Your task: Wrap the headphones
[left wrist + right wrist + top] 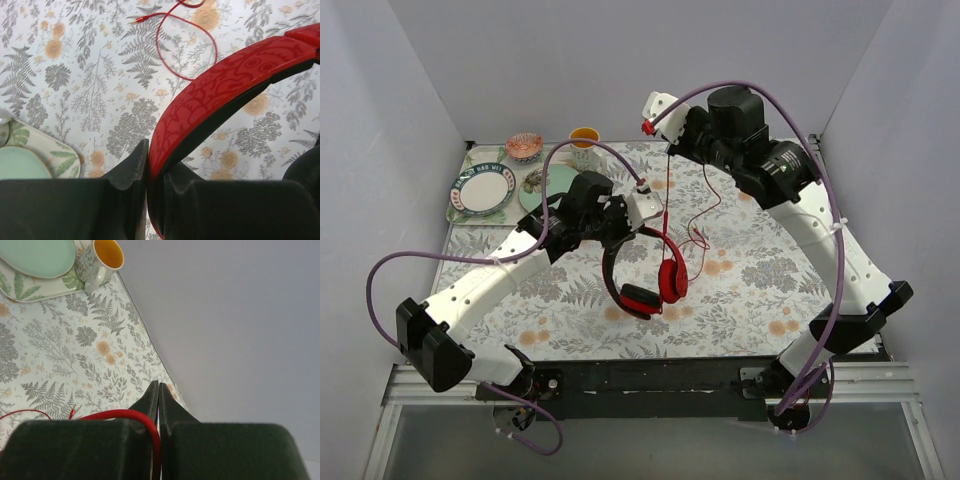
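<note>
The red headphones (642, 275) hang above the middle of the floral table, earcups (671, 279) down. My left gripper (638, 212) is shut on the black-and-red headband (225, 85), which runs up and right between the fingers in the left wrist view. The thin red cable (667, 190) runs taut from the headphones up to my right gripper (648, 126), raised at the back. In the right wrist view the cable (135, 415) passes into the closed jaws. The rest of the cable (705, 210) loops on the table, and its plug end (137, 20) lies there.
A leaf-patterned tray (455, 210) at the back left holds a striped bowl (485, 187) and a green plate (552, 185). A pink glass bowl (524, 146) and a yellow-lined mug (584, 140) stand at its back. Grey walls enclose the table on three sides.
</note>
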